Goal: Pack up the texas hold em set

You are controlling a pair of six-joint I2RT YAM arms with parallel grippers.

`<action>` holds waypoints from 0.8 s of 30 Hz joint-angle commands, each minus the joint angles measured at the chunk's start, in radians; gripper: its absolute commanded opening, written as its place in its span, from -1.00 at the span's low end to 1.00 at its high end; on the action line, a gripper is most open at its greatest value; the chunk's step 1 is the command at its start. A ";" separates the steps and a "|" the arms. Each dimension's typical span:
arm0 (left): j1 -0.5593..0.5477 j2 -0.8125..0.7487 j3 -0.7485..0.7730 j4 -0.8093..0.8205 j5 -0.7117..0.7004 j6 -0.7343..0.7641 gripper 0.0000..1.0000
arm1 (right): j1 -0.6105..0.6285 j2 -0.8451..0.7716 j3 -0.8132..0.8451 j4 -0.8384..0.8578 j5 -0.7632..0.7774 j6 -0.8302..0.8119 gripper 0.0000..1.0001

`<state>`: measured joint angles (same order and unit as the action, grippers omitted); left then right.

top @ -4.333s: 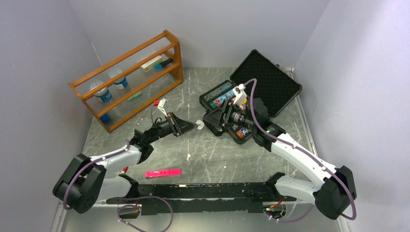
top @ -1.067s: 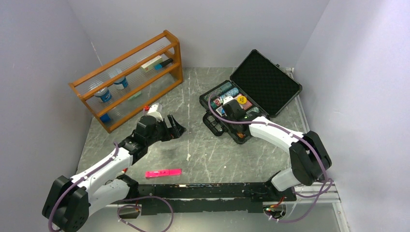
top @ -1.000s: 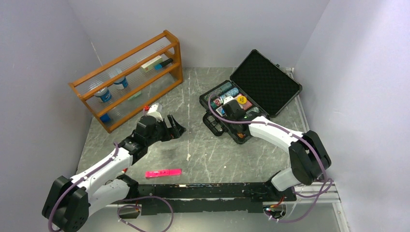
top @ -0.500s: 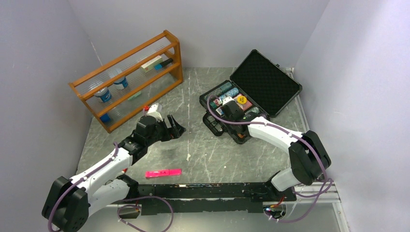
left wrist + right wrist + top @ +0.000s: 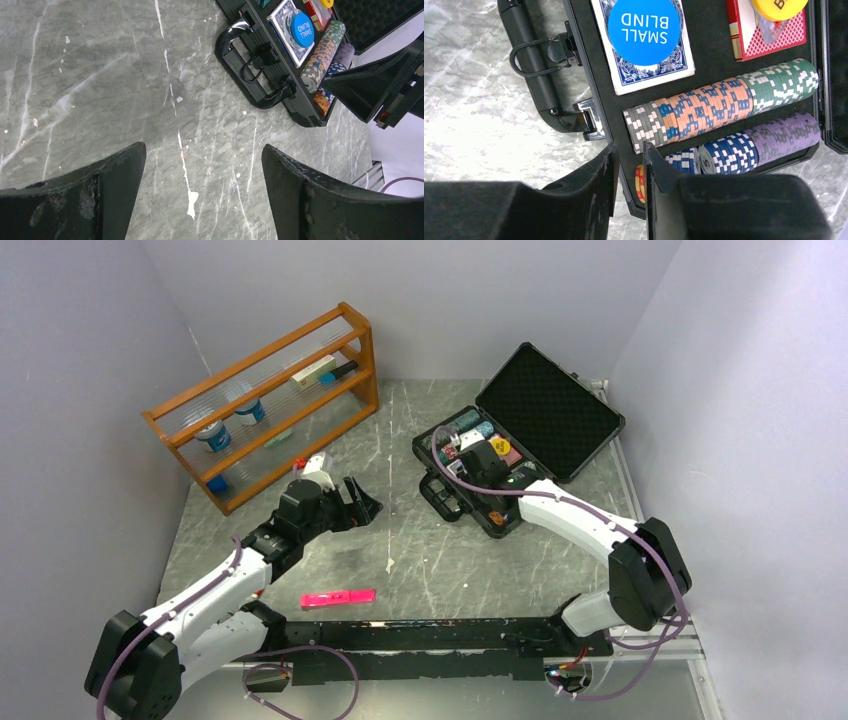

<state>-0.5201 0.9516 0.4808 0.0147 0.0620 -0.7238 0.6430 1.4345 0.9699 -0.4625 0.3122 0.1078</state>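
Hovering over the case: the right pincer hangs above the front corner of the open black case, and its wrist has crept a touch toward the back of the tray in the last second.
Right pincer: barely parted, just a thin slit between the fingers, with nothing pinched that I can see.
Left pincer: pulled back! A few seconds ago it was stretched out to the handle with a small white piece at its tips. Now it sits well apart from the case over bare bench, spread wide and empty.
White piece: gone from those tips, and I can't pick it out in any view now.
Case: at the back right of the bench, lid thrown open, handle turned toward the left arm.
Tray contents: blue button on the blue card deck, yellow button over the red deck, chip rows lying snug in their channels.
Pink marker: near the front edge, and not part of the set.
What it means: loading looks all but finished. My read is that the lid is the job left, so it needs swinging down and latching.
Watch for: a chip row riding proud could stop the lid.
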 commanded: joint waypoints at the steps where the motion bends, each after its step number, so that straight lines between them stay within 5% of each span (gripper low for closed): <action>1: 0.003 -0.021 0.031 0.001 -0.014 0.016 0.81 | -0.003 -0.031 0.057 0.001 0.017 0.040 -0.46; 6: 0.002 -0.047 0.045 -0.012 -0.022 0.032 0.82 | -0.048 -0.070 0.115 0.000 0.124 0.088 -0.31; 13: 0.003 -0.079 0.150 -0.130 -0.059 0.129 0.84 | -0.247 -0.034 0.260 0.037 0.185 0.154 0.24; 24: 0.003 -0.154 0.331 -0.250 -0.221 0.311 0.87 | -0.551 0.135 0.517 0.020 0.176 0.083 0.33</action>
<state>-0.5201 0.8234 0.7574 -0.2062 -0.0898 -0.5045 0.1600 1.5154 1.3952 -0.4477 0.4637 0.2279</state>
